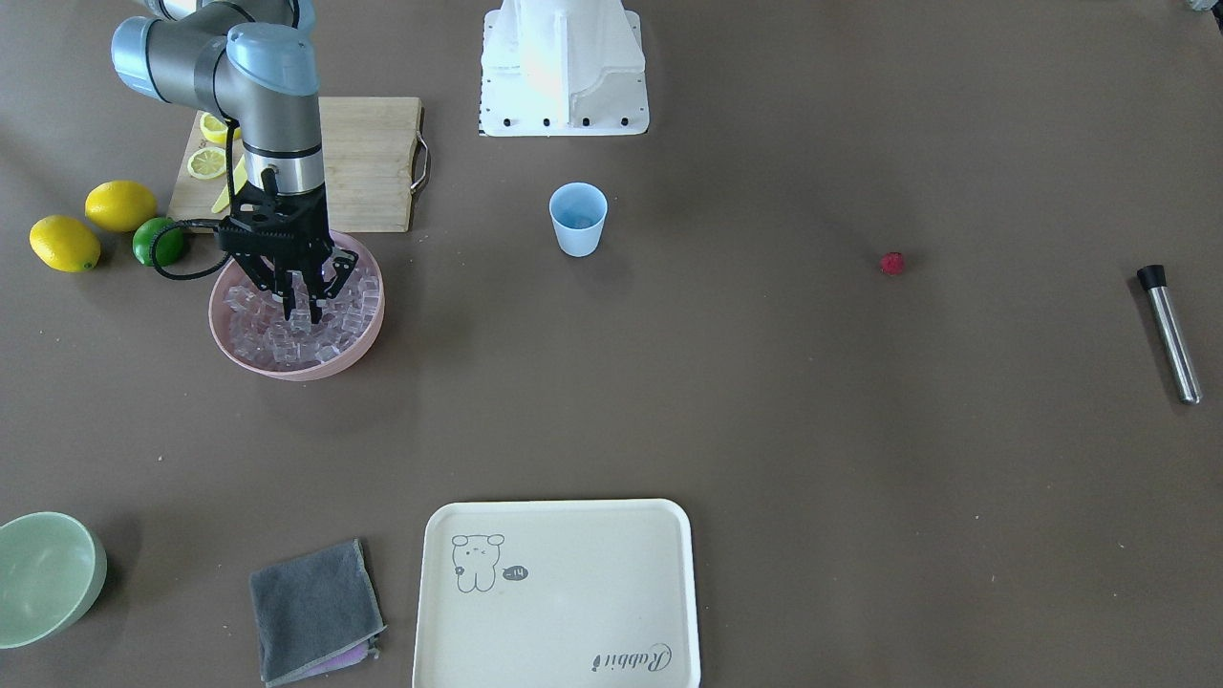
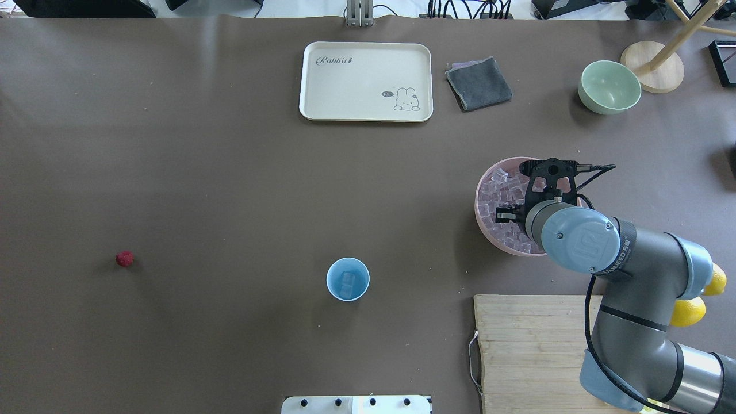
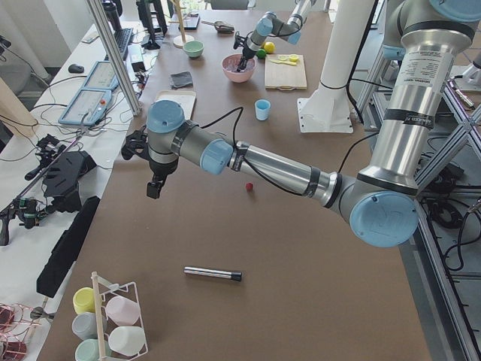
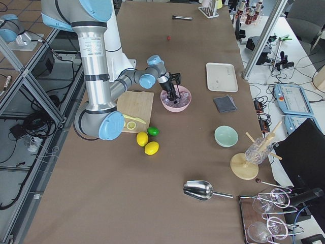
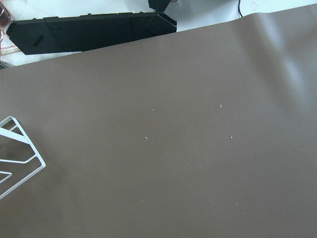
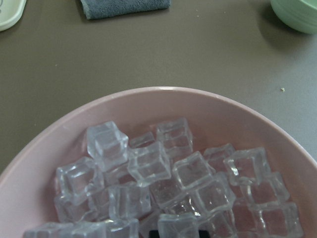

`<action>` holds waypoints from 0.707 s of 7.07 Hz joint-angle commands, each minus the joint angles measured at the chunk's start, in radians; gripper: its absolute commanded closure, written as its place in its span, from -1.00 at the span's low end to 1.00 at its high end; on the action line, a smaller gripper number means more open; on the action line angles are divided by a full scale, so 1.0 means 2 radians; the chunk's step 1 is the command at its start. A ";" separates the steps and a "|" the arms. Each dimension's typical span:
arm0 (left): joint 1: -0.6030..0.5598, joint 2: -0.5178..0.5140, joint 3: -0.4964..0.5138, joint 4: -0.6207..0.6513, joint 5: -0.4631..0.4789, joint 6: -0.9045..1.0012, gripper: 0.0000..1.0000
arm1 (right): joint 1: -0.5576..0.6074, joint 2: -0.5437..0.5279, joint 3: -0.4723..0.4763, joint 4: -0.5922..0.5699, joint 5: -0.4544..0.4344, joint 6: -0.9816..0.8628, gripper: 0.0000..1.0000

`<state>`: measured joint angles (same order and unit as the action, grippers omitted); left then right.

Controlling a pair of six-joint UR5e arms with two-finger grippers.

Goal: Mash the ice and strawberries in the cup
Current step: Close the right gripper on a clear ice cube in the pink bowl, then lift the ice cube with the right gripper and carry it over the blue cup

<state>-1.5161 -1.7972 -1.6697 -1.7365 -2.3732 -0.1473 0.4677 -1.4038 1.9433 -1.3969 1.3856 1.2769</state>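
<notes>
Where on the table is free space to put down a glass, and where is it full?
Free: the bare stretch between the cup and the strawberry, and between the cup and the tray. Crowded: around the pink bowl, with the right gripper in the ice and the cutting board beside.

ice point(image 6: 148, 163) in bowl point(image 1: 296, 371) under right gripper point(image 1: 301, 311), cup point(image 1: 578, 231) to its left, strawberry point(image 2: 125, 258) farther left
</notes>
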 commanded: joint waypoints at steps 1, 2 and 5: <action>0.000 0.000 0.001 -0.001 0.000 0.000 -0.97 | 0.002 0.002 0.022 -0.016 0.001 0.000 1.00; 0.001 0.000 0.002 -0.001 0.000 0.000 -0.97 | 0.008 0.005 0.031 -0.023 0.001 0.000 1.00; 0.001 0.000 0.003 0.000 -0.001 0.000 -0.97 | 0.035 0.045 0.078 -0.042 0.014 -0.003 1.00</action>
<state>-1.5141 -1.7963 -1.6648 -1.7367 -2.3741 -0.1479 0.5195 -1.3665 2.0685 -1.4718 1.4079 1.2722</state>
